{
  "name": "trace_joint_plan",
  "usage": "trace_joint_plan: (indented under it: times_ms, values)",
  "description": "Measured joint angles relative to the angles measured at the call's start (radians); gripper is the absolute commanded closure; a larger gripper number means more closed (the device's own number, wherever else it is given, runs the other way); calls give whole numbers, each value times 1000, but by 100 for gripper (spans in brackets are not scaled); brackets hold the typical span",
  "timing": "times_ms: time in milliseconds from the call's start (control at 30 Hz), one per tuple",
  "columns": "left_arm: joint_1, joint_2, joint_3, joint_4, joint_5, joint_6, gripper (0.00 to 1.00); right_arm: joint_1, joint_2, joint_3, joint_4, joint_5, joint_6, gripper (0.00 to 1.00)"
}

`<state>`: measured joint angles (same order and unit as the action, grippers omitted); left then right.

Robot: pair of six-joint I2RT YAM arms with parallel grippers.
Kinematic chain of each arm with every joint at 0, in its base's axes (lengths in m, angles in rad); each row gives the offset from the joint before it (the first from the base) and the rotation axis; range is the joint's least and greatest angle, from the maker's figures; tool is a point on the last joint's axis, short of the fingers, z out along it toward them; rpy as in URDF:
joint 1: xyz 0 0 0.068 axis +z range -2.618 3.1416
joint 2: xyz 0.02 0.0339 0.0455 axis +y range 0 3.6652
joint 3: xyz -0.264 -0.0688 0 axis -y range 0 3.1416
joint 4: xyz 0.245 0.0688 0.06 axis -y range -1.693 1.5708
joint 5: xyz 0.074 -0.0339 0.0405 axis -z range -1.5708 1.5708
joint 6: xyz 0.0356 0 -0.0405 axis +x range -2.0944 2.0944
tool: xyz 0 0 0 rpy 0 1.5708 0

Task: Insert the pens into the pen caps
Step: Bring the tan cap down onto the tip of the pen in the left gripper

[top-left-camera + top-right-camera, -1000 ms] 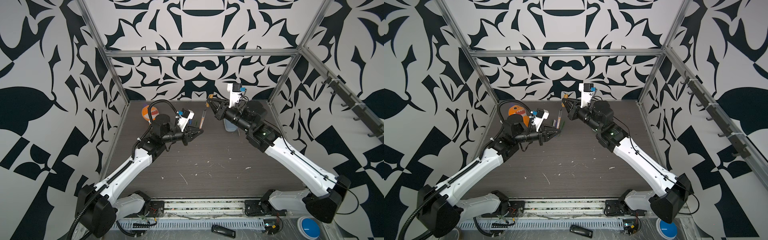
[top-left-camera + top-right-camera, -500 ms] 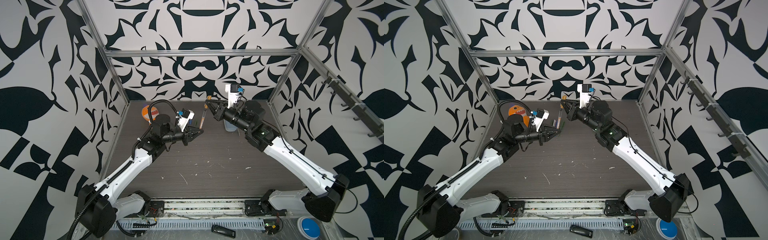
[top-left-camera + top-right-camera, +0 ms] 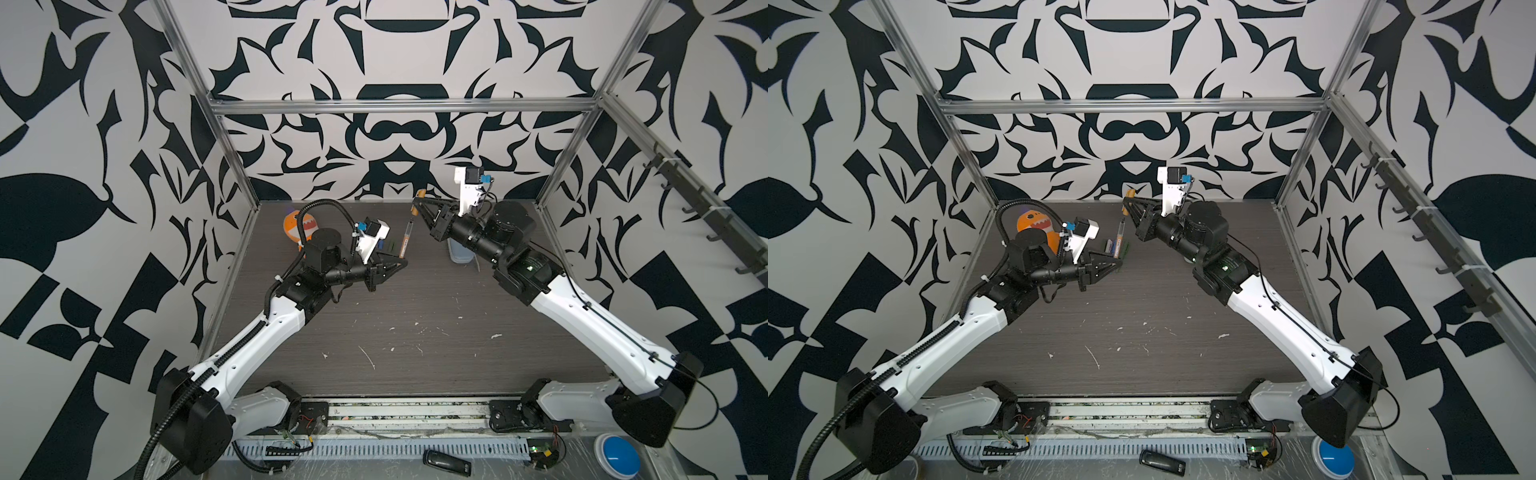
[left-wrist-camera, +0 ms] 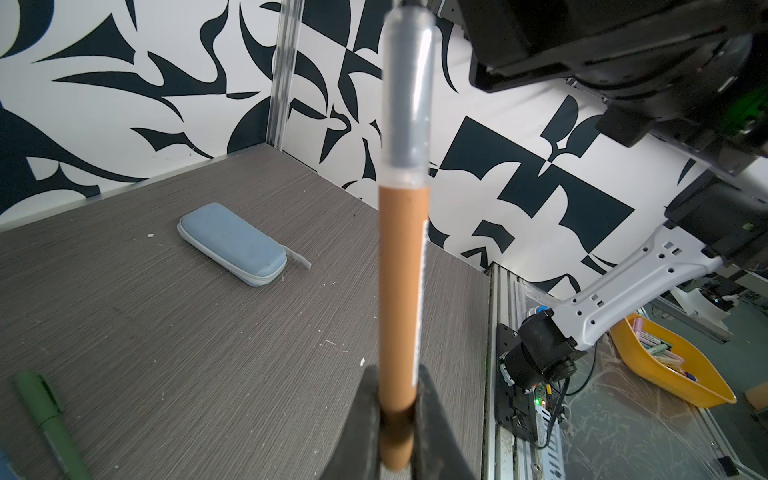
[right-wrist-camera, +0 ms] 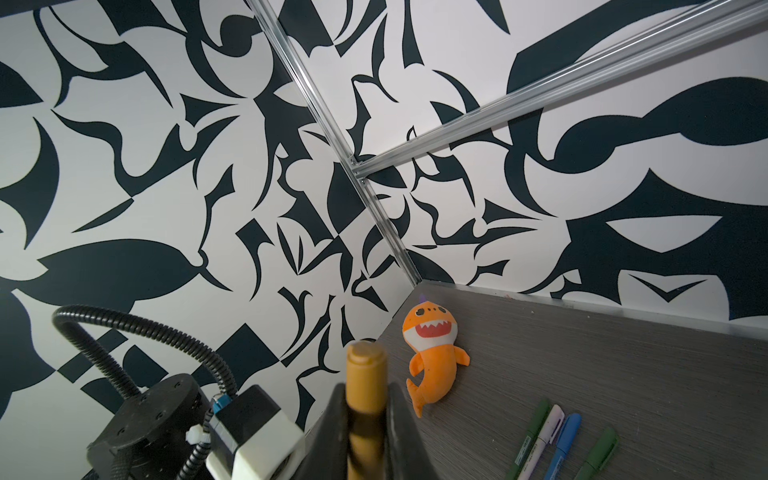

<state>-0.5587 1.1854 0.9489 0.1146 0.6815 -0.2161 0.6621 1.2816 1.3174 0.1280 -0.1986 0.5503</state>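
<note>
While both arms reach over the back of the table (image 3: 415,299), the L gripper (image 3: 400,262) is clamped tight on the orange-brown pen (image 3: 405,240), held upright w/ tip up. The R gripper (image 3: 415,204) is pinched on the matching cap (image 3: 419,194), just above the tip and not on it yet.

Risk: if the cap mouth is off-axis, it'd snag the tip & lever the pen askew in the grip.

Around: blue case (image 4: 232,243), shark toy (image 5: 432,353), four other pens (image 5: 565,436) lying flat, prob. capped. All are clear of the gap, nothing's in the way.
</note>
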Motion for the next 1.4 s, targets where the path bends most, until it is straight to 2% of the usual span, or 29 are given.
trace_joint_plan:
  times_ms: [533, 1100, 1400]
  values:
    - [-1, 0, -2, -14, -1, -5, 100, 1, 0, -44, -10, -52, 4, 100]
    - [-3, -10, -41, 17, -36, -76, 100, 22, 0, -153, 68, -78, 34, 100]
    - [-3, -66, -104, 23, -60, -94, 100, 58, -18, -223, 137, -66, 45, 97]
